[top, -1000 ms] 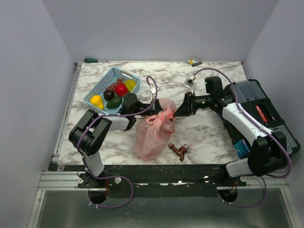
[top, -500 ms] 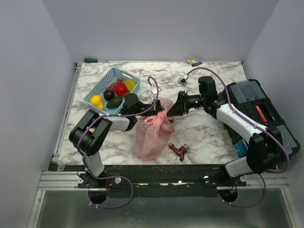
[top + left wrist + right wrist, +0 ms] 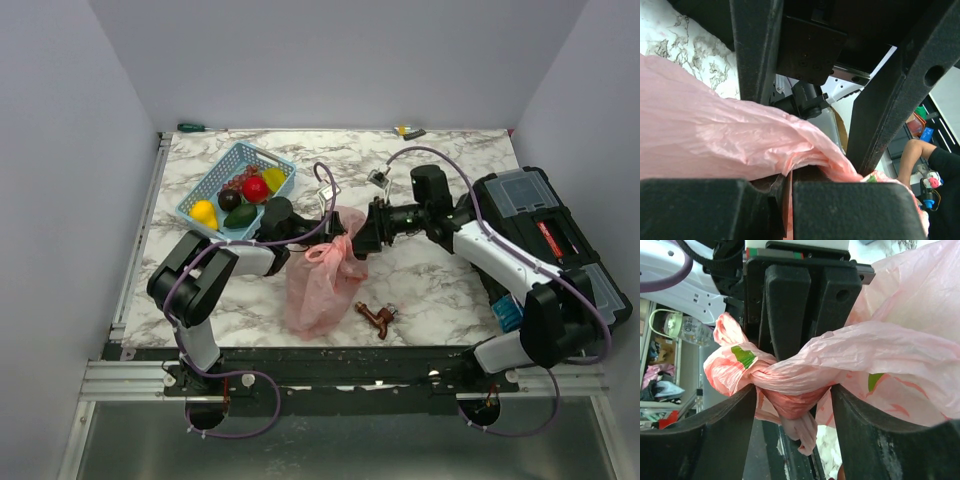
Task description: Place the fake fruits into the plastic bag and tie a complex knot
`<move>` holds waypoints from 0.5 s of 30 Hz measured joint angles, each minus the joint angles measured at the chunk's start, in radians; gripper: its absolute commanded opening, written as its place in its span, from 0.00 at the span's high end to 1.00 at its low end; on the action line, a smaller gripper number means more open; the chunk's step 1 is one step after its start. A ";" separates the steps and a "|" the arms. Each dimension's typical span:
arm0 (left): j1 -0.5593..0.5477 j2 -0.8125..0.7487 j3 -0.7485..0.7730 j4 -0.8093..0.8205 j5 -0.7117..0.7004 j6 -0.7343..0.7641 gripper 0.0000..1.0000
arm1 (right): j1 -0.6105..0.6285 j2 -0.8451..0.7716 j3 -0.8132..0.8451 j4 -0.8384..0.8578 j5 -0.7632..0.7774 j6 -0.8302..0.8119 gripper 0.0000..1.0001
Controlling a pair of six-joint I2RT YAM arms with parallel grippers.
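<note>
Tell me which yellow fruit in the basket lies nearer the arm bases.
The yellow fruit in the basket's near-left corner, beside the dark green one; the other yellow fruit sits toward the far side, beyond the red one.

Two arms, left arm (image 3: pixel 200 290) and right arm (image 3: pixel 505 255): black joint housings, white-grey link shells, one purple cable (image 3: pixel 440 152) looping along each. Grippers, left gripper (image 3: pixel 790 200) and right gripper (image 3: pixel 792 395): matte black slab fingers (image 3: pixel 787 305), a round hole (image 3: pixel 841 295) near the tip. Thin green-and-red strip (image 3: pixel 790 251) across the left gripper's base.
</note>
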 measured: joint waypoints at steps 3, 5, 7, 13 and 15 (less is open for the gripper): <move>-0.002 0.000 0.000 0.002 0.000 0.000 1.00 | -0.011 -0.029 0.000 -0.070 0.000 -0.039 0.27; -0.002 0.000 0.000 0.003 0.000 0.000 1.00 | -0.026 -0.046 0.001 -0.114 0.000 -0.061 0.22; -0.002 0.000 0.000 0.006 0.000 0.000 1.00 | -0.037 -0.059 0.001 -0.151 0.000 -0.081 0.21; -0.002 0.000 0.003 0.006 0.000 0.000 1.00 | -0.088 -0.090 0.028 -0.286 -0.001 -0.159 0.35; -0.002 0.000 0.004 0.006 0.000 0.000 1.00 | -0.108 -0.092 0.034 -0.328 -0.001 -0.193 0.45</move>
